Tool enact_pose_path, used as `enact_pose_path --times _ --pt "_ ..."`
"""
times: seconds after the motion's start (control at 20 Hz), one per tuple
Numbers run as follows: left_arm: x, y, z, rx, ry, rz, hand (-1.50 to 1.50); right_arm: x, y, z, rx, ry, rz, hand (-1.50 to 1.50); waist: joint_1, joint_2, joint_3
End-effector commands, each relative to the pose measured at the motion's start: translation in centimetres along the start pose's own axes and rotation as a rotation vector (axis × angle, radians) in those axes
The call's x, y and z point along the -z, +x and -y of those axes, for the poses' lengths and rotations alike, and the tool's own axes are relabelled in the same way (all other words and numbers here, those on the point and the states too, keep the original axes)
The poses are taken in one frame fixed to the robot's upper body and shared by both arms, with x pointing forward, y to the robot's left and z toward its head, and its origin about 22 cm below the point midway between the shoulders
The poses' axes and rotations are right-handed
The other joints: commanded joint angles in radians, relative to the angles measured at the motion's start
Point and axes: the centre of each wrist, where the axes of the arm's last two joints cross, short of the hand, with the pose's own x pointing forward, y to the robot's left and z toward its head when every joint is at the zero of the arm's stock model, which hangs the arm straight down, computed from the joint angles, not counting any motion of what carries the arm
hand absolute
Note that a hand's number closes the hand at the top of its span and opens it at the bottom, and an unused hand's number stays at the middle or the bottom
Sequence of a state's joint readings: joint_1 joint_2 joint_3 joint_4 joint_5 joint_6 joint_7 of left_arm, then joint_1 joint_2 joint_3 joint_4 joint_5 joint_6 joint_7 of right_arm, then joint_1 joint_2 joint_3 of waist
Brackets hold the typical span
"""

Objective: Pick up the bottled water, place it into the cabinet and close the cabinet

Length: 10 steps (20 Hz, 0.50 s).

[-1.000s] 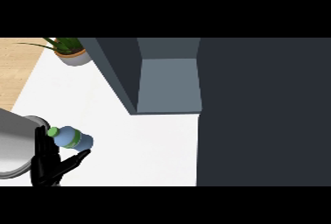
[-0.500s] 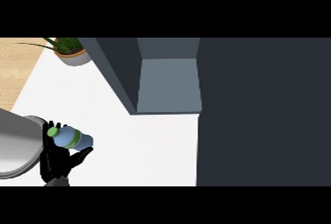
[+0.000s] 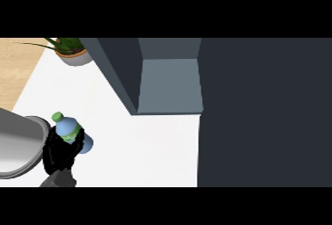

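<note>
Left hand (image 3: 59,154) curls round the bottled water (image 3: 73,134) on the white worktop (image 3: 142,149), beside a grey pot (image 3: 16,143); the open cabinet (image 3: 170,83) and a potted plant (image 3: 71,52) stand beyond.

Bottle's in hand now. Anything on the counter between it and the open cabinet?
Nothing visible. The left hand is curled round the bottled water at the lower left, and the white counter between it and the open cabinet is bare. The potted plant stands off to the far left, out of that line.
</note>
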<state>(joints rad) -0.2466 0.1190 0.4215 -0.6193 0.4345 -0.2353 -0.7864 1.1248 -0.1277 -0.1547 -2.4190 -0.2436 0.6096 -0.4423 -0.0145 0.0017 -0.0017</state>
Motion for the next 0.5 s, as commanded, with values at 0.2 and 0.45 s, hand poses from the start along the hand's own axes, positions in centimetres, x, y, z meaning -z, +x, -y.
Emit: enact_pose_path --times 0.2,0.45 --pt "0.3 -0.5 2.4 0.021 -0.042 0.086 1.5 0.6 3.4 0.1 -0.013 0.031 0.103 -1.5 0.001 -0.004 0.001" --pt "-1.9 -3.3 7.1 -0.014 -0.312 -0.028 1.5 0.8 2.1 -0.3 0.018 0.049 0.091 -1.5 -0.004 -0.003 0.001"
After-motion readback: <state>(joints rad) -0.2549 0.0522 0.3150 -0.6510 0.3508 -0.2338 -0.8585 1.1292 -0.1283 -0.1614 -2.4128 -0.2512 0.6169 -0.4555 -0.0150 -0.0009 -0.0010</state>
